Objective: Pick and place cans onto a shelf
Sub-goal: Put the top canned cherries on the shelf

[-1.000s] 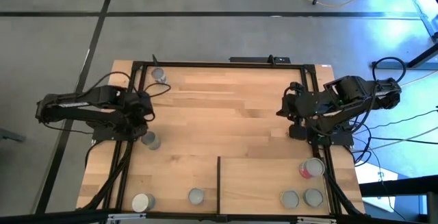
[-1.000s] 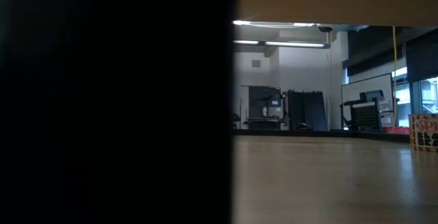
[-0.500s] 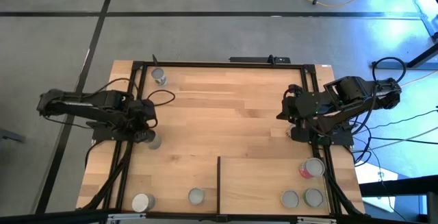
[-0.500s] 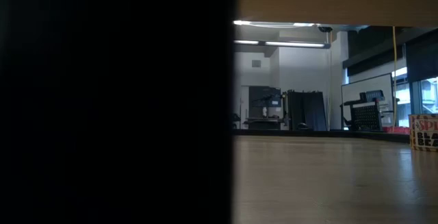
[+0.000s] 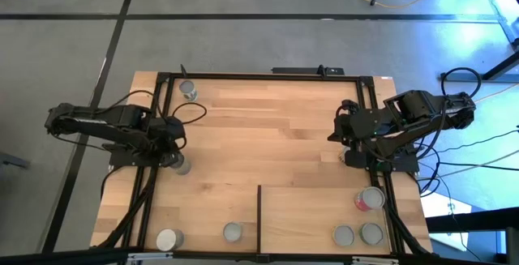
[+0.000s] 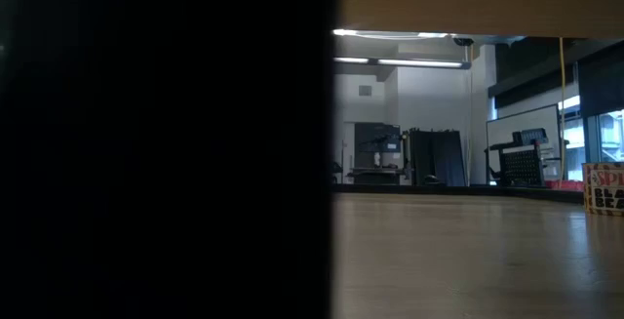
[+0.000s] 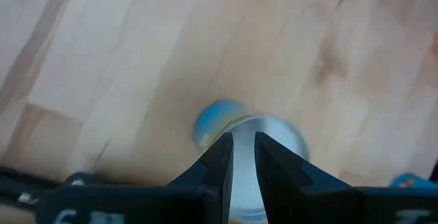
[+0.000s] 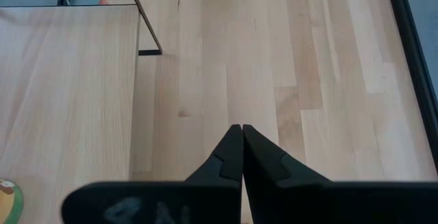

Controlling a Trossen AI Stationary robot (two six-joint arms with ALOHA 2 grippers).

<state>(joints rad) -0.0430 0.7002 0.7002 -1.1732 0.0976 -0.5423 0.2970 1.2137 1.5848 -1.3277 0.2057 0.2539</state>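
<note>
While three cans [image 5: 358, 223] occupy shelf [image 5: 316, 216].

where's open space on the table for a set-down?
Free: the tabletop's wide middle, between both arms. The shelf is bare at its centre. Crowded: shelf's right side, three cans; near edge, two more; the left gripper over a can.

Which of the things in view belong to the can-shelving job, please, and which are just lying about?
Job: cans, including the red-labelled can and the can beneath the left tool; shelf.
Lying about: yellow cable on the floor; sign in the room behind.
</note>
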